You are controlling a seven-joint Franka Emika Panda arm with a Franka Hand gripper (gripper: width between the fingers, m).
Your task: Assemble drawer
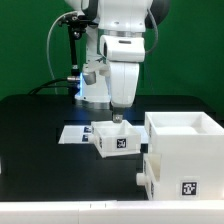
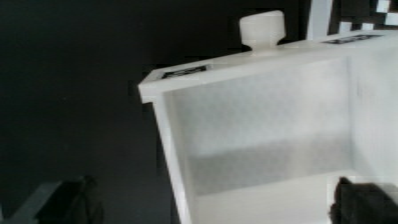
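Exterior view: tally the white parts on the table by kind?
Casing: 1
Trays: 2, one under the pincer at, one in the casing at
Marker board: 1
Total: 4

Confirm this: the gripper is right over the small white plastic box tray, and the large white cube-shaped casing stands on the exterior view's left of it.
One thing is wrong: the side. In the exterior view the large white cube-shaped casing stands on the exterior view's right of the small white plastic box tray, not its left. The gripper is indeed right over that tray; the wrist view shows the tray close beneath the fingers.
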